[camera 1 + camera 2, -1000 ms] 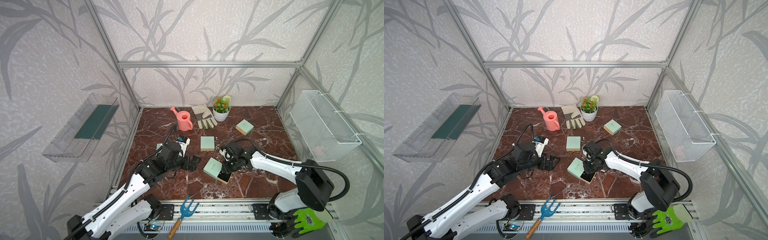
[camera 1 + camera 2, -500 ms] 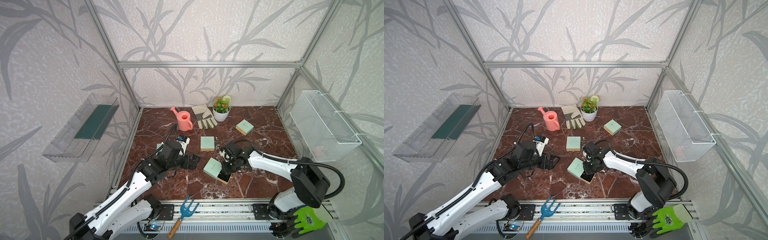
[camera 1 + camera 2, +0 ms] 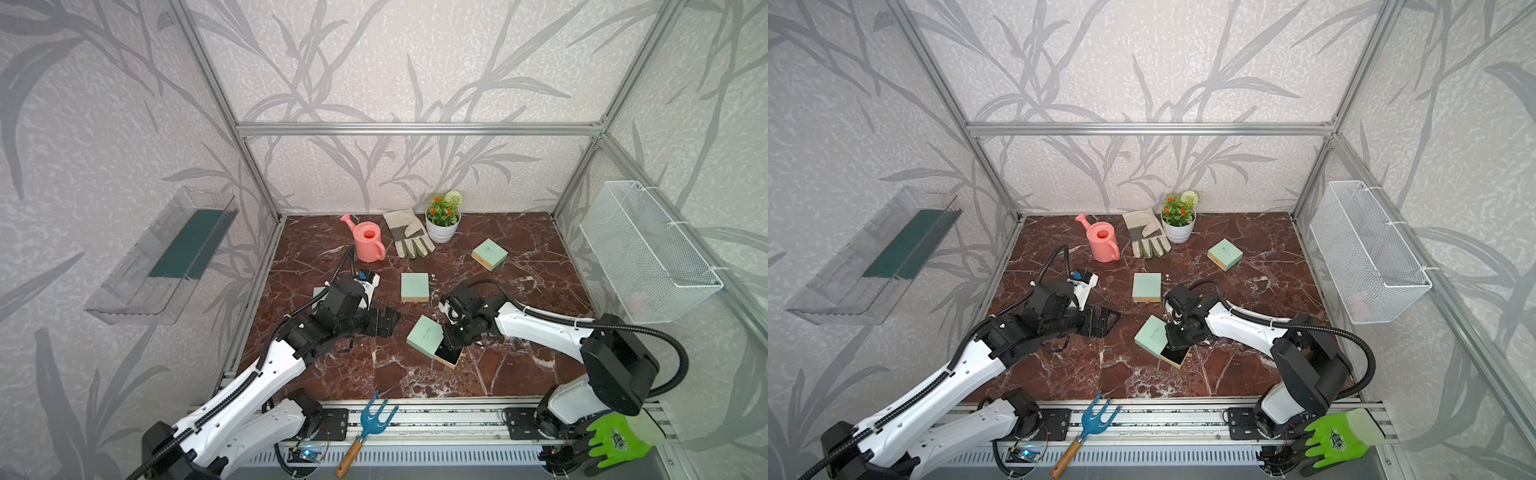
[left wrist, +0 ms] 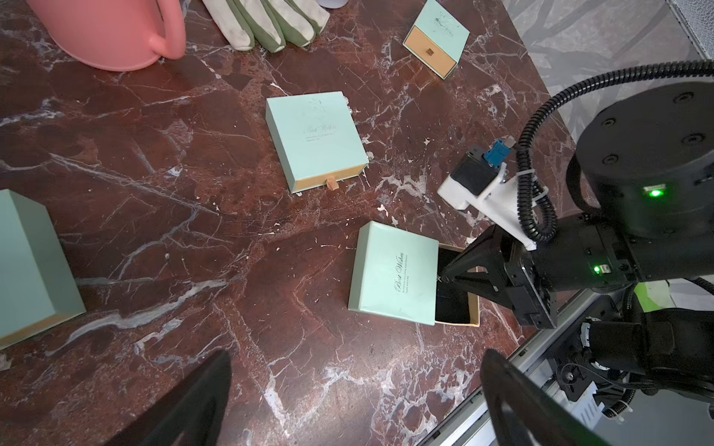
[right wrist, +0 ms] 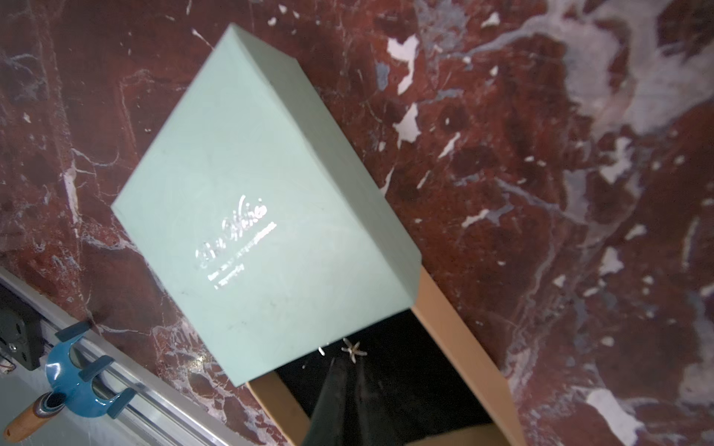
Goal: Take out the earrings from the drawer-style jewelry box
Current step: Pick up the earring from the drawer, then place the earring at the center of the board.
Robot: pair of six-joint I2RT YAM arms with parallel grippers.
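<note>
The mint jewelry box [image 3: 424, 336] [image 3: 1152, 336] [image 5: 262, 216] lies near the table's front, its tan drawer [image 4: 473, 311] [image 5: 456, 340] pulled out and showing a black lining. A tiny silver star-shaped earring [image 5: 351, 348] sits on that lining at the sleeve's edge, with a second pale speck [image 5: 321, 350] beside it. My right gripper [image 5: 347, 363] [image 3: 449, 344] [image 4: 443, 277] reaches into the drawer, shut, its tips right against the star; whether the star is pinched does not show. My left gripper [image 4: 347, 405] [image 3: 384, 322] hovers open over bare marble, left of the box.
Two more mint boxes [image 3: 414, 286] [image 3: 489, 253] lie farther back, and a third [image 4: 31, 266] is by the left arm. A pink watering can [image 3: 368, 241], work glove [image 3: 409, 239] and potted plant [image 3: 444, 216] line the rear. A blue hand rake [image 3: 365, 424] rests on the front rail.
The right gripper's jaws have closed inside the drawer, at the star earring. Both arms have barely shifted and the left gripper stays open.
</note>
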